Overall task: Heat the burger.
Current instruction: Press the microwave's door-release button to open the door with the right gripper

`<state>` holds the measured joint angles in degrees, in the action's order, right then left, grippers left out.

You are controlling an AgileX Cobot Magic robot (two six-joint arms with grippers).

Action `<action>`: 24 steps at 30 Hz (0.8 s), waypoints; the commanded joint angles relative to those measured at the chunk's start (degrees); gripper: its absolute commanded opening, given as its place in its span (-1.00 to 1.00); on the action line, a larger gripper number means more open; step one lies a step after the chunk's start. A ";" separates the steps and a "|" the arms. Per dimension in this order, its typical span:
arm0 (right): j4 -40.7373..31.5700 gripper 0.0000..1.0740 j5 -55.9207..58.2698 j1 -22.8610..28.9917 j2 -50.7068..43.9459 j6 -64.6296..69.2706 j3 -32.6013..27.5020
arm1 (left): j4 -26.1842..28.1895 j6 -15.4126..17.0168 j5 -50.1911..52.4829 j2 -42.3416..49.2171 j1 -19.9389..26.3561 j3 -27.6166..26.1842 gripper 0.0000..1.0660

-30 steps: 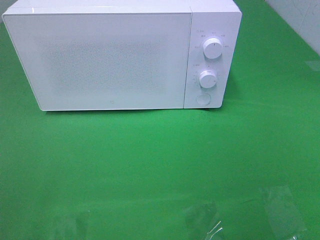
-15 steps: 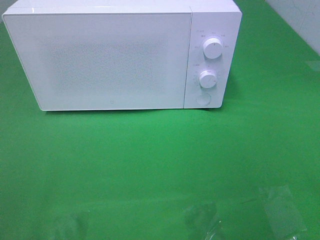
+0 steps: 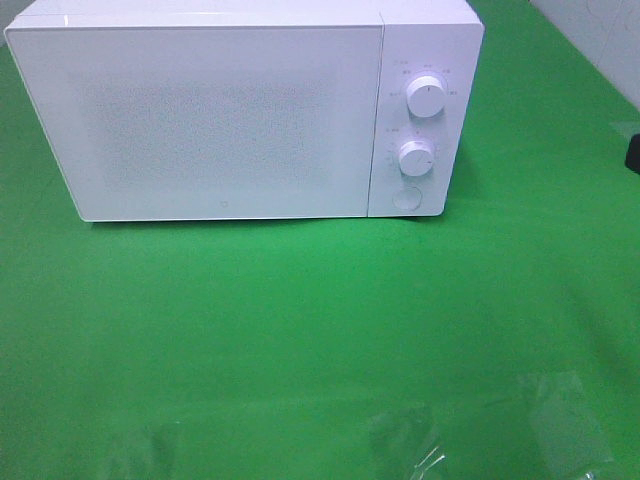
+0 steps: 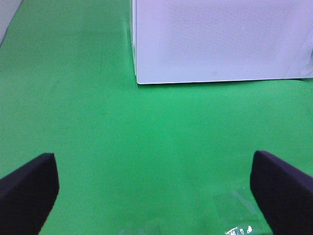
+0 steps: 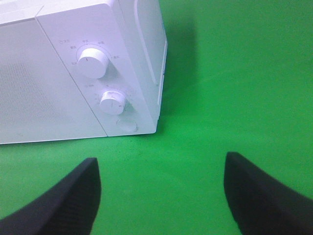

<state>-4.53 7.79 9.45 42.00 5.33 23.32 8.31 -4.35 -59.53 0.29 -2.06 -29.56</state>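
Note:
The burger shows in no view. A white microwave [image 3: 200,120] stands at the back of the green mat with its door shut; the frosted door hides whatever is inside. My left gripper [image 4: 155,183] hovers open over bare mat in front of the microwave [image 4: 215,39], nothing between its dark fingers [image 4: 29,188]. My right gripper [image 5: 164,191] is open too, empty, facing the control panel of the microwave [image 5: 73,73] with its two knobs. In the exterior high view only a dark bit [image 3: 633,155] at the right edge shows; what it belongs to I cannot tell.
The panel carries an upper knob [image 3: 426,97], a lower knob [image 3: 415,158] and a round button [image 3: 405,198]. Clear plastic patches [image 3: 405,440] [image 3: 560,415] lie on the mat near the front edge. A white wall [image 3: 600,40] borders the back right.
A dark bit has come into the exterior high view at the right edge. The microwave stays shut and in place.

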 commanded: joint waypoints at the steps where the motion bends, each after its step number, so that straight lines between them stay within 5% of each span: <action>1: 0.29 0.25 -4.07 -0.29 2.58 -0.57 0.00 | 0.00 0.11 0.46 0.40 0.11 0.17 0.88; 24: -0.80 0.24 -46.75 -0.11 31.51 -0.63 -7.16 | 0.00 0.11 0.46 0.40 0.11 0.17 0.88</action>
<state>-5.21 -36.96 9.45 73.51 5.33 16.33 8.31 -4.35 -59.53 0.29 -2.06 -29.56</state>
